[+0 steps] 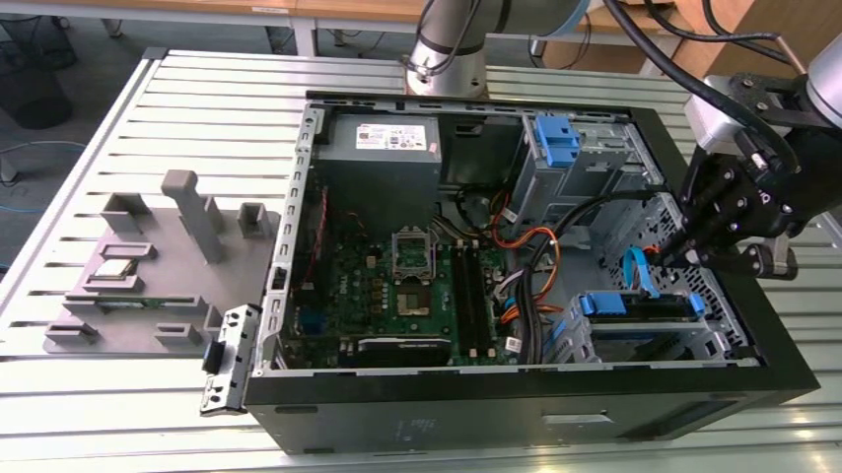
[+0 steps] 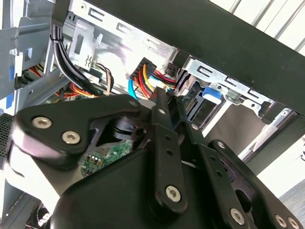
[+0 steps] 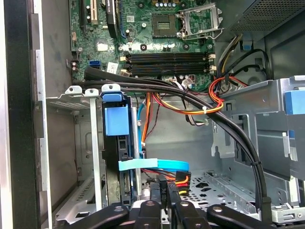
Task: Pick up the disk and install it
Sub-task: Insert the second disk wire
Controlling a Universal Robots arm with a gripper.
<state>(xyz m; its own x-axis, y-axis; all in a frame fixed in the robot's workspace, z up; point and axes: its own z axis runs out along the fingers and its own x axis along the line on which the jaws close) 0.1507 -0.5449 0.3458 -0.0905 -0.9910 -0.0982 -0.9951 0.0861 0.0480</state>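
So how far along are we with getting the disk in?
Done: the disk already stands in its bay in the computer case, blue bracket showing. In hand: the gripper hangs beside the bay, at the blue and orange cables. Left: I cannot tell whether the disk is fully seated or cabled.

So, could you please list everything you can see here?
slatted table: one, pale grey, under everything
computer case: one, black, open, lying on the table
motherboard: one, green, on the case floor
power supply: one, grey with a white sticker, far corner of the case
disk: one, blue-bracketed, in the drive bay below the hand
empty bracket: one, blue, in the far bay
black cable bundle: one, crossing the case
flat cable: one, blue, beside the disk
fixture tray: one, grey, at the exterior view's left
robot arm: one, silver, behind the case
hand: one, black, inside the case beside the disk
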